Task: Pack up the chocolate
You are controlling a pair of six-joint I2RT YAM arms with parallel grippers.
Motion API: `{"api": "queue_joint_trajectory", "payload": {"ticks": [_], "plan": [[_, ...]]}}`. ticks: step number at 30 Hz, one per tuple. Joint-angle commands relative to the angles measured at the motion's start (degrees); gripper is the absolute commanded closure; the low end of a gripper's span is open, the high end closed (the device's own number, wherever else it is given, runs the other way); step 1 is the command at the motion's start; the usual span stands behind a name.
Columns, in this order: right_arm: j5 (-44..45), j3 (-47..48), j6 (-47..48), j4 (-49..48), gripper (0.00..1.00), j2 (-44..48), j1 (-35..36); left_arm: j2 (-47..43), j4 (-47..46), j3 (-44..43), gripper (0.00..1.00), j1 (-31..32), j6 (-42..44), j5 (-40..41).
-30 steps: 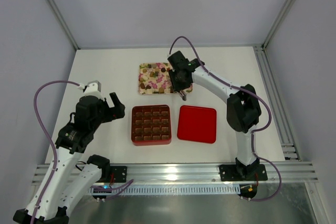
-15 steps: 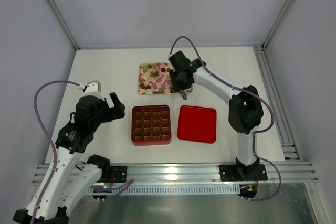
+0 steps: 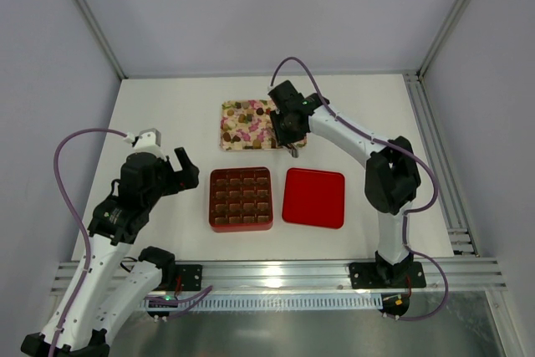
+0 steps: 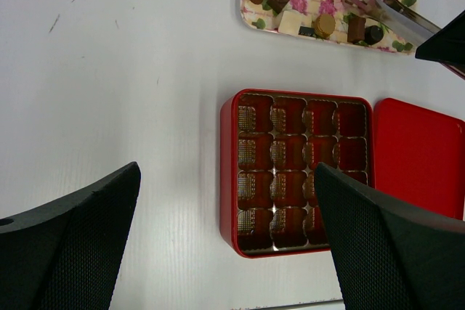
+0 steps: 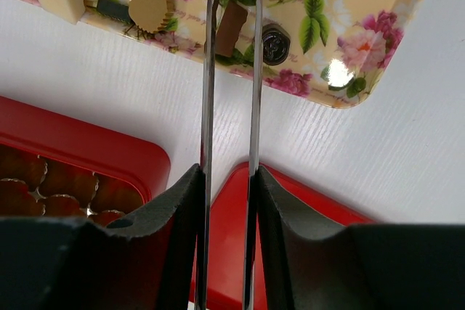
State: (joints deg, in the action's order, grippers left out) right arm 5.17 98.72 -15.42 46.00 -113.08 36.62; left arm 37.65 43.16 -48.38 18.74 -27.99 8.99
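Right gripper [image 5: 229, 179] is pinched on thin metal tongs [image 5: 209, 70]. The tong arms reach straight ahead onto the flowery tray [image 5: 349, 49], one on each side of a brown chocolate [image 5: 231, 28] that lies lengthwise between them. Left gripper [image 3: 182, 171] is wide open, holds nothing, and sits well away from the tray, beside the red box [image 4: 227, 172].

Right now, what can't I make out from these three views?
1. Right wrist view: the tongs held by the right gripper run off the top edge, so whether they pinch the brown chocolate is unclear.
2. Left wrist view: the left gripper covers the red box's lower right corner.
3. Top view: chocolates on the flowered tray are too small to count.
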Motion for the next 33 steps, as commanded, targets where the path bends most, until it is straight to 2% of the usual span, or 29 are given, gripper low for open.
{"api": "queue_joint_trajectory", "payload": {"ticks": [1, 9, 33], "plan": [[-0.33, 2.97, 1.00, 0.93, 0.64, 0.67, -0.15, -0.30, -1.23, -0.05, 0.00, -0.20, 0.39, 0.67], [-0.69, 4.38, 1.10, 1.64, 0.70, 1.10, -0.41, -0.47, -1.14, -0.05, 0.00, -0.11, 0.30, 0.76], [-2.71, 6.66, 0.74, 1.99, 0.71, 3.57, -1.46, -0.56, -1.14, 0.04, 0.00, -0.20, 0.39, 0.76]]}}
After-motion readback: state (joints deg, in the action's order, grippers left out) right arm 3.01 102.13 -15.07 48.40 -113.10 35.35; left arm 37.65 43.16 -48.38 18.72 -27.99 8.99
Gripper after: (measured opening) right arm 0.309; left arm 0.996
